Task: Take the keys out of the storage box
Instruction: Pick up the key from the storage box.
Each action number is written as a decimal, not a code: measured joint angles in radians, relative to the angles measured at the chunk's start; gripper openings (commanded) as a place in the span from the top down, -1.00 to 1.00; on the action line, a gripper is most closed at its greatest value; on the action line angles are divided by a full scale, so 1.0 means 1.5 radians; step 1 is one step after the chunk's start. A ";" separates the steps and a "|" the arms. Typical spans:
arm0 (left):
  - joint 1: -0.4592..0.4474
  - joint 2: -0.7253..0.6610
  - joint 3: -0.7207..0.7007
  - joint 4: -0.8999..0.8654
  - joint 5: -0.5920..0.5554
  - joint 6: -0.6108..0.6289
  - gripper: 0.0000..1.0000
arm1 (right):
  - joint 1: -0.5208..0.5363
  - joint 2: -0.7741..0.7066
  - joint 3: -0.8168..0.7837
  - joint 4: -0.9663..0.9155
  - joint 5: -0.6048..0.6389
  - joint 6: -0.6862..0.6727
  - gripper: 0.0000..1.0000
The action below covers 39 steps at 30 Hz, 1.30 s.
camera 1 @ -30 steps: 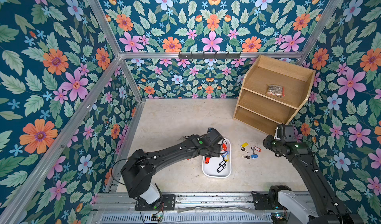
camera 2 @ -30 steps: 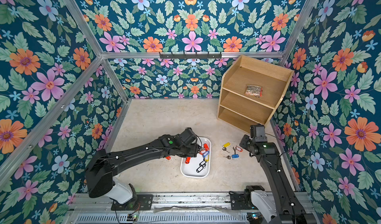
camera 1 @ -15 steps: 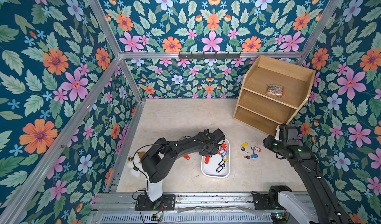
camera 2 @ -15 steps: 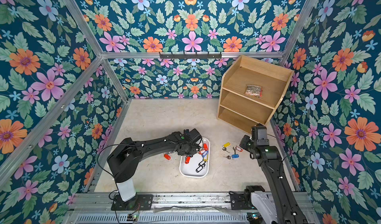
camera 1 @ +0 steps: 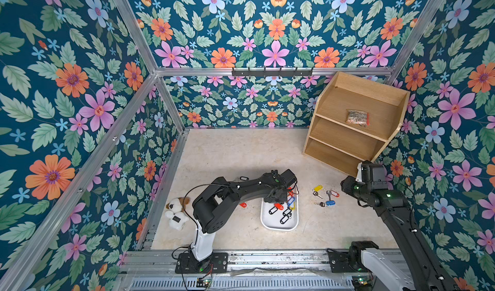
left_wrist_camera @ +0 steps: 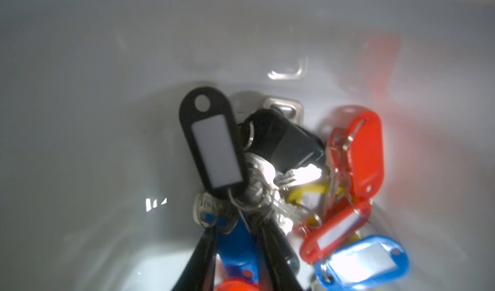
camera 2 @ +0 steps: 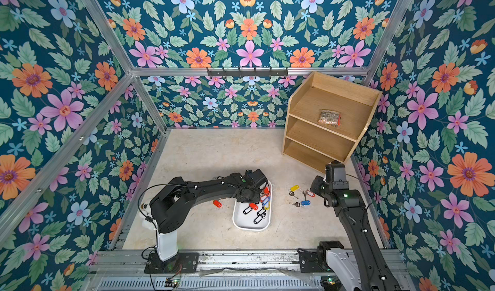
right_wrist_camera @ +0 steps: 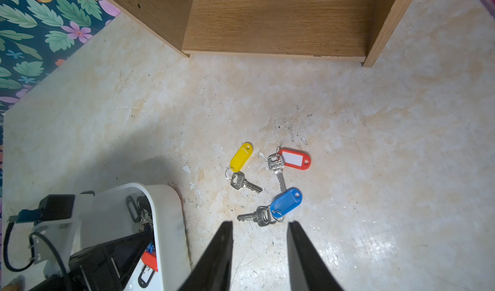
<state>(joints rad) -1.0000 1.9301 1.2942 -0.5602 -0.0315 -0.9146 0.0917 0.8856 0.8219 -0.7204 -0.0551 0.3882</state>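
Status: well under half done imo. 5 keys out, the rest still in the storage box (camera 1: 278, 228).

Out on the worktop (camera 1: 227, 155):
- grp of 3 just beside the box, on the right arm's side: yellow-tag key (right_wrist_camera: 241, 157), red-tag key (right_wrist_camera: 294, 159), blue-tag key (right_wrist_camera: 286, 201), close together.
- 4th is a lone red tag (camera 2: 217, 203) on the box's other side, near it, below the left arm. Its key is too small to make out.
- 5th is a black tag on that same side, above the left arm.

In the box:
- heap bunched at the far end, away from the arm bases, rings tangled: black tag (left_wrist_camera: 213, 145), red tag (left_wrist_camera: 364, 153), blue tag (left_wrist_camera: 361, 260), yellow bits underneath.
- a few black-tag ones (camera 1: 285, 217) loose mid-box. Near end bare.

Left tool (left_wrist_camera: 242, 222): down inside the box, fingers narrow, tips either side of a dark-blue tag (left_wrist_camera: 235, 249) in the ring tangle. Looks pinched, but the wrist view is blurred, so can't confirm the grip is solid.

Right tool (right_wrist_camera: 259, 222): over the worktop by the blue-tag key, partly open, nothing between the fingers.

Left to do: basically the whole heap, prob one pull at a time. With that tangle a lift may drag 2-3 rings along, or shed some back into the box or over the rim.
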 measured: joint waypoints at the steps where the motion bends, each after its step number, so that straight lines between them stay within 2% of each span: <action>1: -0.007 -0.004 0.001 0.000 0.008 -0.001 0.36 | 0.000 0.001 0.000 0.000 0.000 0.000 0.24; 3: -0.017 -0.011 0.004 -0.003 0.025 -0.003 0.28 | 0.001 0.002 0.000 0.000 0.000 0.000 0.24; 8: -0.024 -0.042 0.012 -0.014 0.022 -0.008 -0.26 | 0.003 0.003 0.000 0.000 0.000 0.000 0.22; 10: -0.023 -0.052 0.012 -0.025 0.017 -0.014 -0.33 | 0.004 0.004 0.000 0.000 0.000 0.000 0.22; 20: -0.029 -0.079 -0.020 -0.040 0.010 -0.011 -0.18 | 0.009 0.007 0.000 0.000 0.000 0.000 0.23; 26: -0.032 -0.077 -0.061 -0.017 0.039 -0.017 -0.19 | 0.013 0.008 0.000 0.000 0.001 0.000 0.23; 33: -0.031 -0.055 -0.066 0.022 0.062 -0.020 -0.20 | 0.016 0.012 0.000 0.000 0.001 0.000 0.23; 36: -0.031 -0.044 -0.066 0.037 0.074 -0.022 -0.11 | 0.018 0.012 0.000 0.000 0.002 0.000 0.23; 39: -0.031 -0.038 -0.064 0.049 0.079 -0.022 0.09 | 0.020 0.013 0.000 0.000 0.002 0.001 0.23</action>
<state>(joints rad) -1.0470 1.8725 1.1976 -0.4870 0.0875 -0.9474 0.1219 0.9051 0.8215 -0.7204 -0.0525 0.3889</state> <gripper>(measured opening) 0.514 0.386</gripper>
